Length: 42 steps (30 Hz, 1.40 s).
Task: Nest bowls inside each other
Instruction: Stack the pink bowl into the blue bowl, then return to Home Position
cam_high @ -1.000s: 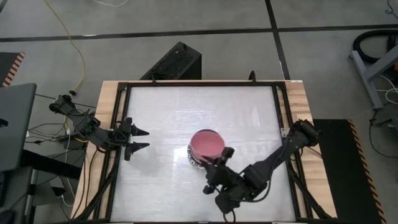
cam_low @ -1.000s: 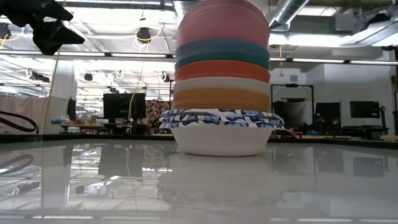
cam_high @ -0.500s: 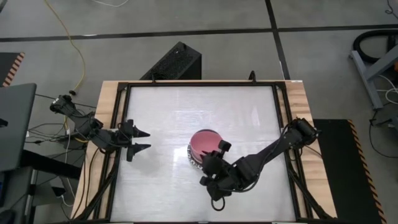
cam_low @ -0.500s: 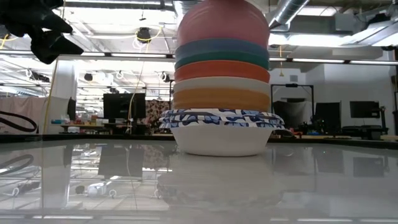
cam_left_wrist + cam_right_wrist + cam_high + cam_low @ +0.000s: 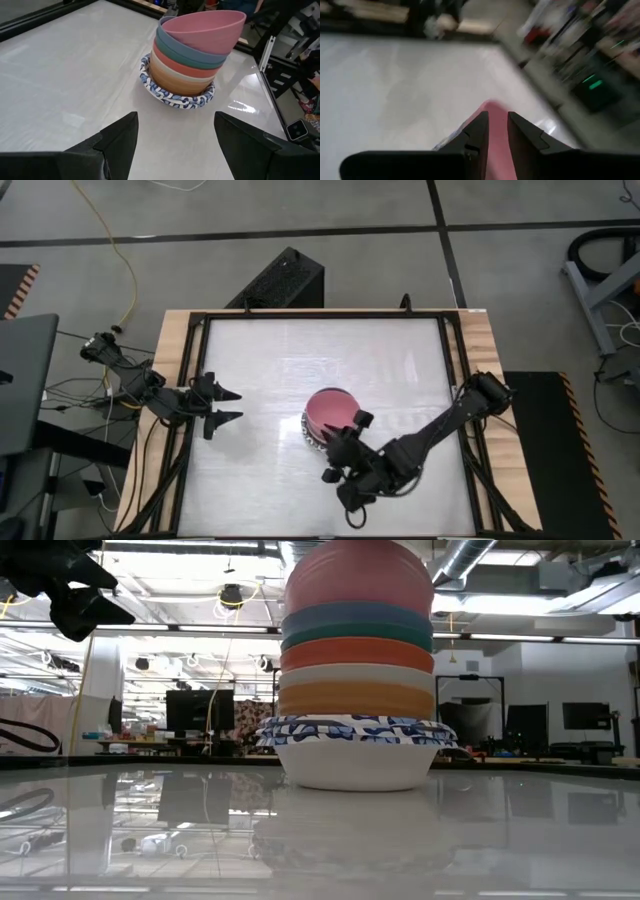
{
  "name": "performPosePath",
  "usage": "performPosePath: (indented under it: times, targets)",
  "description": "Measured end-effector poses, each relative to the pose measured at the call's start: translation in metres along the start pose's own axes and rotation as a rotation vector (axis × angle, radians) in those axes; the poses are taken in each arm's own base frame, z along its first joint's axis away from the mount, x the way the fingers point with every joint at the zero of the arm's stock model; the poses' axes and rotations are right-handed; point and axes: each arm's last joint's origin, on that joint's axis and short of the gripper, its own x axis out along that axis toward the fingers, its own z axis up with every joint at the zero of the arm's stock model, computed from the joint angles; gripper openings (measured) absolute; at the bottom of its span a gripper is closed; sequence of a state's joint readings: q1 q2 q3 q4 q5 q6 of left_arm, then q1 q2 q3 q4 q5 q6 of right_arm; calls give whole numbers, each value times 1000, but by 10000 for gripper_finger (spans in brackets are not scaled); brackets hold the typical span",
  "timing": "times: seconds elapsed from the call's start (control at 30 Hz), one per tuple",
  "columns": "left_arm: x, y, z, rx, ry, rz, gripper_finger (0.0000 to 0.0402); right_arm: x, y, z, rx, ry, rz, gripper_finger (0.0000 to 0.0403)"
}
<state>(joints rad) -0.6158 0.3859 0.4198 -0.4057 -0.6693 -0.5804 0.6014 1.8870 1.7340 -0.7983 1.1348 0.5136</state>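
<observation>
While the bowls (image 5: 331, 417) stand nested in one stack near the middle of the white table (image 5: 300, 350), pink bowl (image 5: 202, 31) on top and a blue-patterned one (image 5: 357, 745) at the bottom, the right gripper (image 5: 346, 430) sits at the stack's near edge, fingers (image 5: 479, 127) narrowly parted with nothing between them. The left gripper (image 5: 227, 404) hovers near the table's left side, jaws spread wide and empty.

Overhead, table-level, 2 wrist cams
</observation>
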Motion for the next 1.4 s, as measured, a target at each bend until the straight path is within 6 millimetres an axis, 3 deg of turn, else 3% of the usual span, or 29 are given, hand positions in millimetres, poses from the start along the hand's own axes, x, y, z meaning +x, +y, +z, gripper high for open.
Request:
performPosePath:
  times: [0.17,0.53,0.73,1.07,1.23,1.4]
  targets:
    - [0,0,0,0,0,0,251,-6,-2,0,-2,-72,-114,90]
    - [0,0,0,0,0,0,251,19,-12,-2,70,72,-28,90]
    - [0,0,0,0,0,0,251,19,-11,-4,71,100,5,90]
    - [0,0,0,0,0,0,251,25,-5,-25,59,152,22,90]
    - [0,-1,1,-6,-7,-5,251,17,0,-21,33,85,11,90]
    - [0,-3,5,-42,-45,-30,251,-12,5,-17,-38,-65,-91,90]
